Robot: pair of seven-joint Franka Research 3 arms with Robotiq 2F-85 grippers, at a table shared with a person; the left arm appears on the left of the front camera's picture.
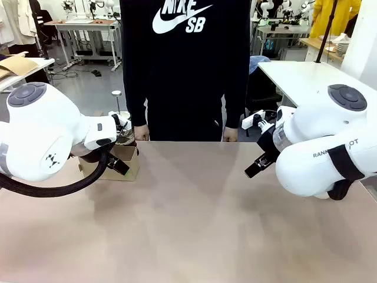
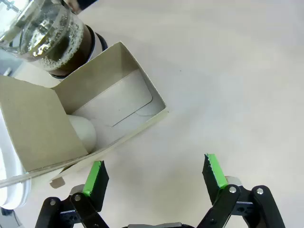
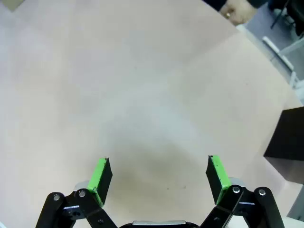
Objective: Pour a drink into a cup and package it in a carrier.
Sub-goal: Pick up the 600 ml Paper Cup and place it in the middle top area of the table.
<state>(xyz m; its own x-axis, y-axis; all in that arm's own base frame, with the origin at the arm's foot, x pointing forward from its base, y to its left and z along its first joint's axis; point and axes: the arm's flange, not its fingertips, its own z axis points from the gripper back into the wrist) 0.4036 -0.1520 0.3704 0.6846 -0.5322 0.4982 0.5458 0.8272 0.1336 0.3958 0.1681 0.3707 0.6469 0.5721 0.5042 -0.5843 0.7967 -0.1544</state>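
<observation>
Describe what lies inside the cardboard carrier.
The open pocket of the carrier is bare cardboard. Beside it, part of the white cup shows; a cardboard flap covers the rest.

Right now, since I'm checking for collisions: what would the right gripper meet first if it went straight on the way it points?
Most likely the bare table, straight ahead of the open right gripper; nothing stands between. The black box lies off to the side.

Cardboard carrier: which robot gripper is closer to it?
Left. The left gripper hangs open right beside the carrier; the right gripper hangs open over the table, far across from it.
</observation>
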